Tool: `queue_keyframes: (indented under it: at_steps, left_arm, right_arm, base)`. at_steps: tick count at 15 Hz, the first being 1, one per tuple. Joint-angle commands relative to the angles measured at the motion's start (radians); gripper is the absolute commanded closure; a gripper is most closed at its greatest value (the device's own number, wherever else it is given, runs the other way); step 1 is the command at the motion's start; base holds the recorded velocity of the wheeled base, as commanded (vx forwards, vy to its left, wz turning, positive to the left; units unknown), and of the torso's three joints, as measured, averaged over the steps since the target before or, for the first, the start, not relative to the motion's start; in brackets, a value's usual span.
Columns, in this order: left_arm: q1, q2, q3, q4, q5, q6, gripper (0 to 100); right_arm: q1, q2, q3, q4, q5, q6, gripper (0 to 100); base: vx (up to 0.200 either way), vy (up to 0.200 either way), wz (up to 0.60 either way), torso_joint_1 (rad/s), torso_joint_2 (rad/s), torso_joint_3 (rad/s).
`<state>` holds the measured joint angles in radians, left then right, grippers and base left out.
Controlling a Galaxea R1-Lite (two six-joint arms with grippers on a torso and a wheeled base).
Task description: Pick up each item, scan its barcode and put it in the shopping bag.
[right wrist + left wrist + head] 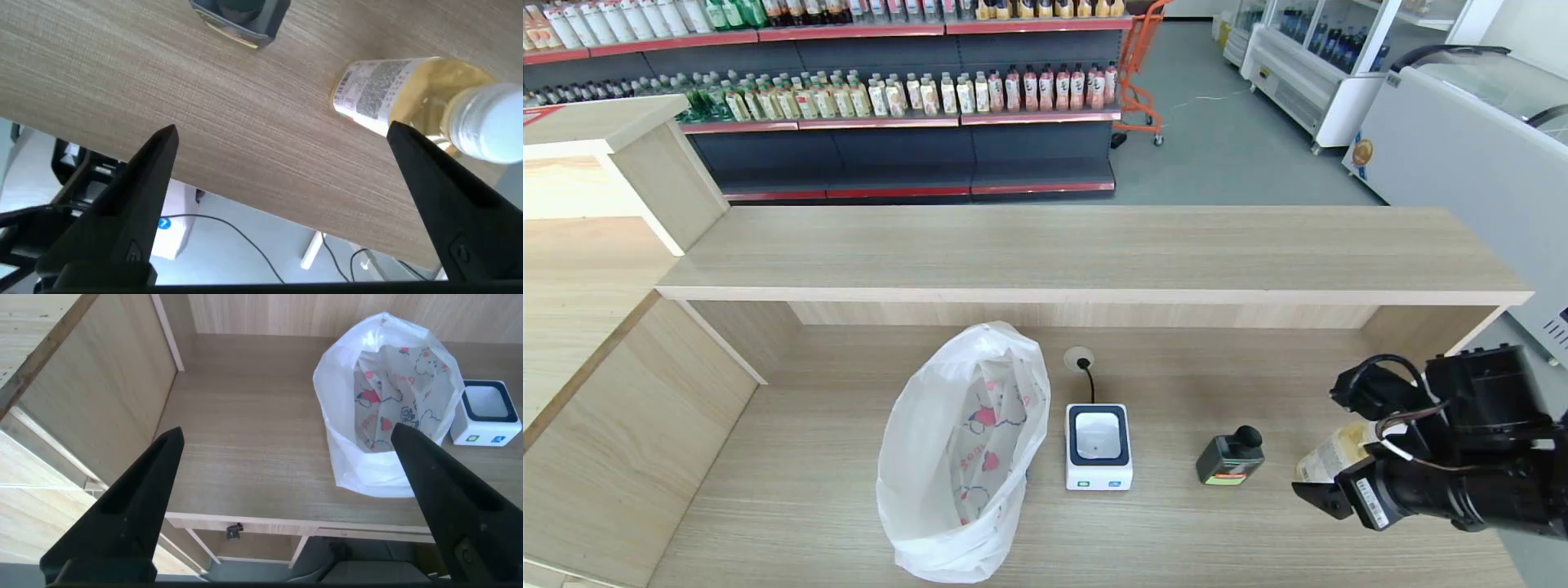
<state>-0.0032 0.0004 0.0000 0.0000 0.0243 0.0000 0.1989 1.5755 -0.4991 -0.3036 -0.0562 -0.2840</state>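
A white shopping bag [964, 457] stands open on the lower counter, with the white barcode scanner [1098, 445] just right of it. Further right lie a small dark green bottle [1230, 459] and a pale yellow bottle [1331, 451] with a white cap, partly behind my right arm. My right gripper [1321, 490] hangs open above the counter's front edge, close to the yellow bottle [409, 94] and holding nothing; the dark bottle [241, 16] lies beyond it. My left gripper [282, 498] is open and empty over the counter's left front, with the bag [392, 416] and scanner [490, 412] ahead of it.
A raised wooden ledge [1094, 253] runs behind the work surface and a wooden side wall [621, 425] closes the left. The scanner's cable goes into a grommet [1079, 358]. Bare counter lies left of the bag and in front of the scanner.
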Motion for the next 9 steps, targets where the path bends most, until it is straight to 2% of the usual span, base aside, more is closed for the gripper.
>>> queue_keyframes:
  at_steps: [1, 4, 5, 7, 9]
  left_arm:
    - [0.0, 0.0, -0.002, 0.0, 0.0, 0.0, 0]
    - [0.0, 0.0, 0.0, 0.0, 0.0, 0.0, 0]
    - [0.0, 0.0, 0.0, 0.0, 0.0, 0.0, 0]
    - [0.0, 0.0, 0.0, 0.0, 0.0, 0.0, 0]
    - [0.0, 0.0, -0.002, 0.0, 0.0, 0.0, 0]
  right_arm:
    - [0.031, 0.178, 0.001, -0.057, 0.01, -0.078, 0]
    - [0.028, 0.248, 0.001, -0.134, 0.012, -0.165, 0]
    - [0.019, 0.305, 0.001, -0.221, 0.012, -0.227, 0]
    - [0.019, 0.37, 0.002, -0.318, 0.013, -0.233, 0]
    - [0.019, 0.399, -0.007, -0.328, 0.015, -0.233, 0]
  base:
    - [0.0, 0.0, 0.0, 0.0, 0.0, 0.0]
    - [0.0, 0.0, 0.0, 0.0, 0.0, 0.0]
    - [0.0, 0.0, 0.0, 0.0, 0.0, 0.0]
    - [0.0, 0.0, 0.0, 0.0, 0.0, 0.0]
    - [0.0, 0.0, 0.0, 0.0, 0.0, 0.0]
